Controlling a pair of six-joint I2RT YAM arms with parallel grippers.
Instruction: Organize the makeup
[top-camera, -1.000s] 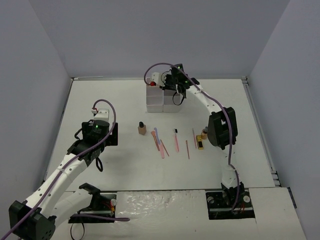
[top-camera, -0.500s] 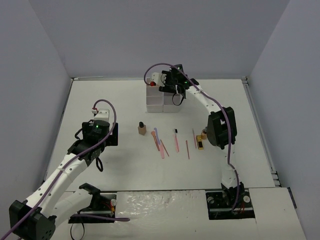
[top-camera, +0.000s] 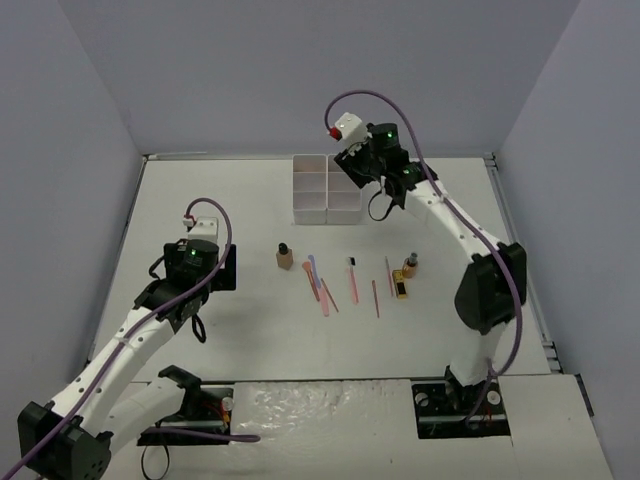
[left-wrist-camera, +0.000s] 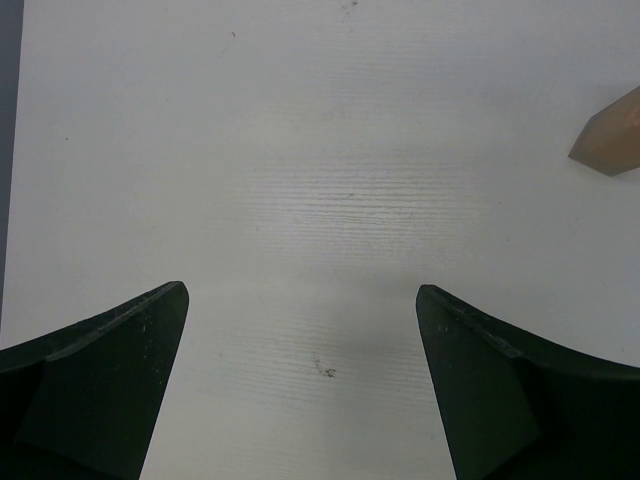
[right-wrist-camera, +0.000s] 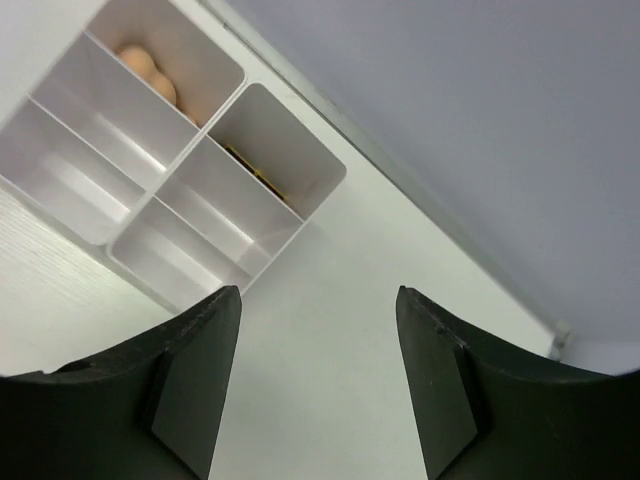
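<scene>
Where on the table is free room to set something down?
Free: tabletop left of the white compartment box; the strip between that box and the makeup row. Crowded: from the left tan black-capped bottle to the right tan bottle, thin pink sticks between.

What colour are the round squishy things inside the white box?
The sponges are peach-orange. They show best in the right wrist view.

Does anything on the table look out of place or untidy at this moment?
Nothing looks spilled or broken. The thin sticks lie loose in the middle of the table at different angles, some overlapping. A tan bottle, a second bottle and a black-and-gold tube are also outside the white box.
</scene>
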